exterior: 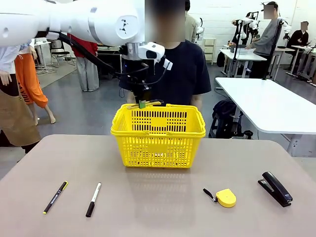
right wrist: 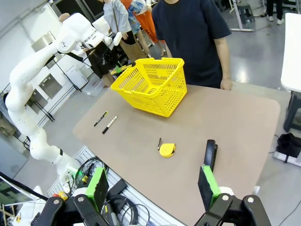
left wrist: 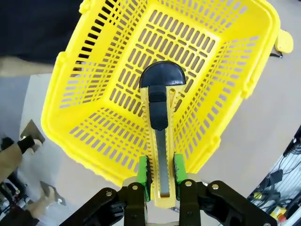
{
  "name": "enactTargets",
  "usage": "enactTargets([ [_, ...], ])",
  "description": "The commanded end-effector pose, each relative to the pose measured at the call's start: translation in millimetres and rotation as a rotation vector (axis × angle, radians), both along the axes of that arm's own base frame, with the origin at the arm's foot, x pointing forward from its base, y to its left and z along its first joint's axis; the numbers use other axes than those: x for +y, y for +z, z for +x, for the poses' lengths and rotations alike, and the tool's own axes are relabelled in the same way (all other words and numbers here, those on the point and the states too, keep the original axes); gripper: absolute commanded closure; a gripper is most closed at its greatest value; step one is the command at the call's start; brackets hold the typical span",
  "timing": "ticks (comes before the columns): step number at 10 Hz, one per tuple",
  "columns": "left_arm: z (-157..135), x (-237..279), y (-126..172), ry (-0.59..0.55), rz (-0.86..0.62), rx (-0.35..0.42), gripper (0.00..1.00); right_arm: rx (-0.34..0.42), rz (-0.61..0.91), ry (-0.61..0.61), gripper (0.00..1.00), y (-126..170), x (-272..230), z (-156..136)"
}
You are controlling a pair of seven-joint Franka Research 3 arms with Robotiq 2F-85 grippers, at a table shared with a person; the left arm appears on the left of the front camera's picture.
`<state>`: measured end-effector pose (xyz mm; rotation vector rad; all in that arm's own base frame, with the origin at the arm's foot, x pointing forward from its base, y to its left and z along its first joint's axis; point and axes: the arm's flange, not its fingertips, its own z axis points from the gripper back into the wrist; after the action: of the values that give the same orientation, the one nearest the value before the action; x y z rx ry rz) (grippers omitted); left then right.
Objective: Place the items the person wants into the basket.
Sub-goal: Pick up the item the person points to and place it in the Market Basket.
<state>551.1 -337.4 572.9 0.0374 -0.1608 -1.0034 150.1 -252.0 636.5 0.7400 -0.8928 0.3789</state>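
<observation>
Tan tabletop (exterior: 158, 217): bright yellow latticed plastic basket (exterior: 158, 136) at far centre. I log left gripper (left wrist: 161, 172) clamped on slim yellow-and-black utility knife (left wrist: 160, 108), above the basket's mouth. Right gripper (right wrist: 153, 186) spread, empty. Thin black yellow-tipped pen (exterior: 55, 197) and black-and-white marker (exterior: 93, 199) lie near left.

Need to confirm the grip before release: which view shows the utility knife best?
Left wrist view: the utility knife runs lengthwise, close up, pinched in the left gripper above the basket. Front view gives a sliver above the far rim; right wrist view, a distant speck.
</observation>
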Motion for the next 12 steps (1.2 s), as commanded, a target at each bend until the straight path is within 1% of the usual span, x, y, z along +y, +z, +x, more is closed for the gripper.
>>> enactTargets([
  [1, 3.6, -12.7, -26.9, 0.054, 0.004, -0.007, 0.74, -0.023, 0.018, 0.012, 0.00, 2.2, 1.3, 1.0],
  [4, 12.7, -38.5, -71.3, 0.113, 0.043, -0.049, 0.74, -0.023, 0.018, 0.012, 0.00, 2.2, 1.3, 1.0],
  [6, 13.3, -44.8, -89.5, 0.113, 0.068, -0.034, 0.74, -0.023, 0.018, 0.012, 0.00, 2.2, 1.3, 1.0],
  [10, 11.3, -49.1, -99.5, 0.105, 0.087, -0.016, 0.74, -0.023, 0.018, 0.012, 0.00, 2.2, 1.3, 1.0],
  [11, 10.4, -49.6, -99.8, 0.106, 0.089, -0.011, 0.49, -0.023, 0.018, 0.012, 0.00, 2.2, 1.3, 1.0],
  [12, 10.4, -50.4, -101.0, 0.106, 0.093, -0.006, 0.18, -0.023, 0.018, 0.012, 0.00, 2.2, 1.3, 1.0],
])
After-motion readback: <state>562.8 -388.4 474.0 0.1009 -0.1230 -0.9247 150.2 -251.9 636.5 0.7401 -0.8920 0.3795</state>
